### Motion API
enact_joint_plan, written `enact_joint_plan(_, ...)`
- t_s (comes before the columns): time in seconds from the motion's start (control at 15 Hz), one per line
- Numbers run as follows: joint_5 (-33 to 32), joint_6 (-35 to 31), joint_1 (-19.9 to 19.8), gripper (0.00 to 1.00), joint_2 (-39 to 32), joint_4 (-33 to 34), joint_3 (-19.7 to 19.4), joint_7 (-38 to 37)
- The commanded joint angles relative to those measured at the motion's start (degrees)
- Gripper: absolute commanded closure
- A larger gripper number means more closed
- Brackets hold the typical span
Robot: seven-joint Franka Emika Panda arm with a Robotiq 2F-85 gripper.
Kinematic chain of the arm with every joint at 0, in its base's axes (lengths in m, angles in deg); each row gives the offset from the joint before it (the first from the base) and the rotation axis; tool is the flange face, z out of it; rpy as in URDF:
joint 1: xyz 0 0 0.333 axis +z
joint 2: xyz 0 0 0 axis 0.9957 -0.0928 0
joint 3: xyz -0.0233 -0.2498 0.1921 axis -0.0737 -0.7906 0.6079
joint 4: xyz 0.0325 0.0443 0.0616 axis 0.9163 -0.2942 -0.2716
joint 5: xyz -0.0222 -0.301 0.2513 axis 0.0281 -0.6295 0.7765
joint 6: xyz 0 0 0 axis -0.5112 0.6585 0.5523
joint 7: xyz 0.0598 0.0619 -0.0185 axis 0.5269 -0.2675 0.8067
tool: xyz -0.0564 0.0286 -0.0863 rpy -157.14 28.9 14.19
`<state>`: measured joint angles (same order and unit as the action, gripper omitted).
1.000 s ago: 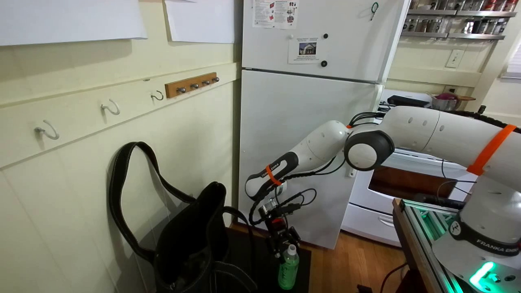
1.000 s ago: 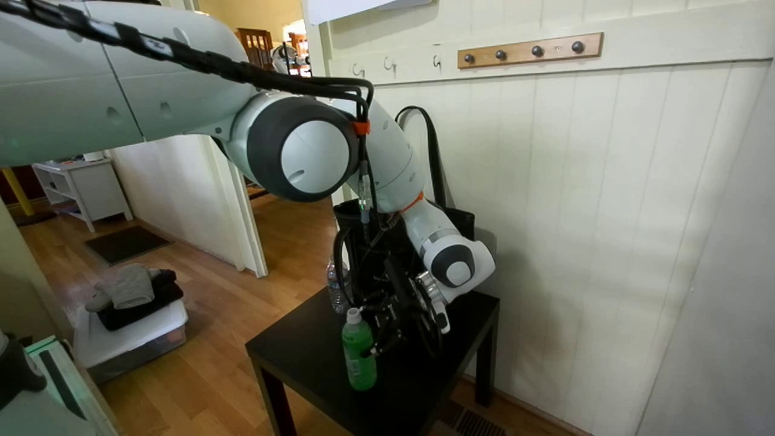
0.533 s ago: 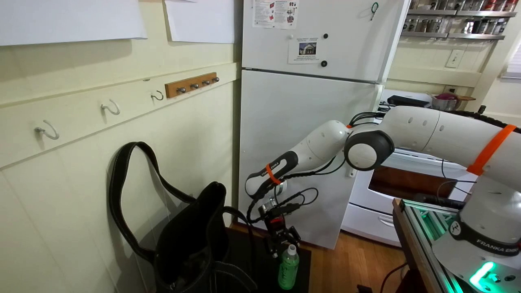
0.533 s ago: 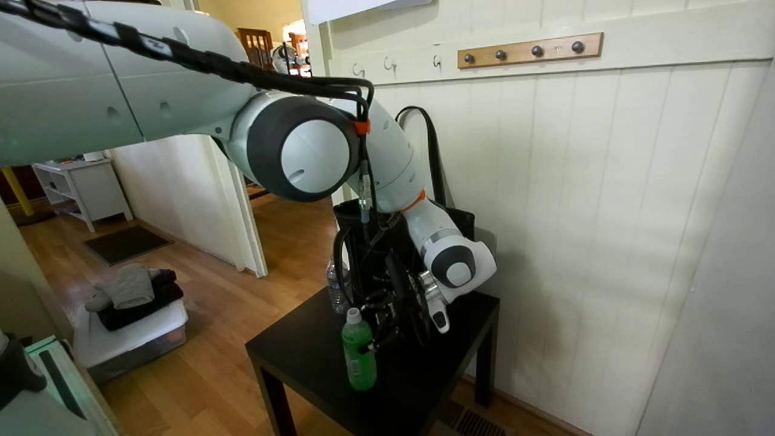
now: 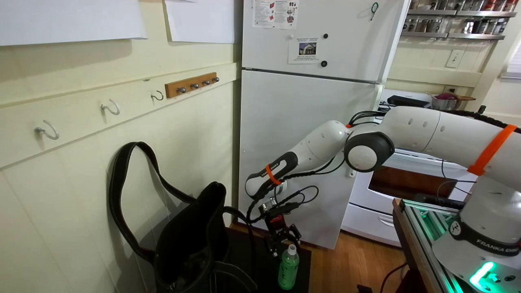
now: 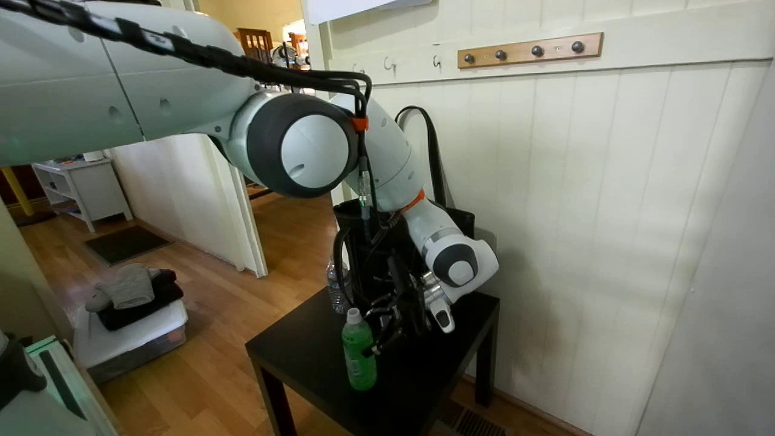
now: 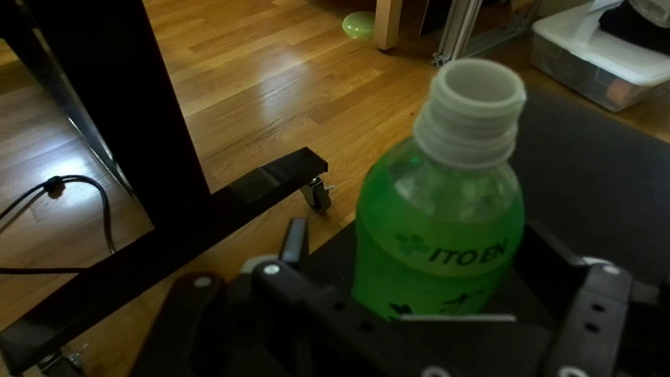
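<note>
Hand (image 7: 421,242) by green bottle (image 7: 439,225), clear bottle (image 6: 333,286) beside black bag (image 5: 183,240)

The bent arm (image 5: 362,158) slopes down, its pincer (image 7: 420,243) seemingly spread wide.

We count one green bottle (image 6: 359,361), one clear bottle (image 6: 335,297), one black bag (image 5: 185,240), one black table (image 6: 303,344), three wall hooks (image 5: 115,113), four knobs (image 6: 537,51) and one refrigerator (image 5: 297,114).

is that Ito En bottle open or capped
Open: the Ito En bottle shows bare screw threads and an uncovered mouth in the wrist view.
</note>
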<state>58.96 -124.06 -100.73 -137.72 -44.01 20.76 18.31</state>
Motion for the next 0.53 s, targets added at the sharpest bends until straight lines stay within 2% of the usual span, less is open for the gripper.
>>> enact_joint_plan(0.0,-0.50,-3.14,1.99,0.00,0.02,-0.21,-1.31,-1.44)
enact_joint_plan(0.47,-0.03,-7.37,2.66,0.00,0.00,-1.80,-0.73,-0.75)
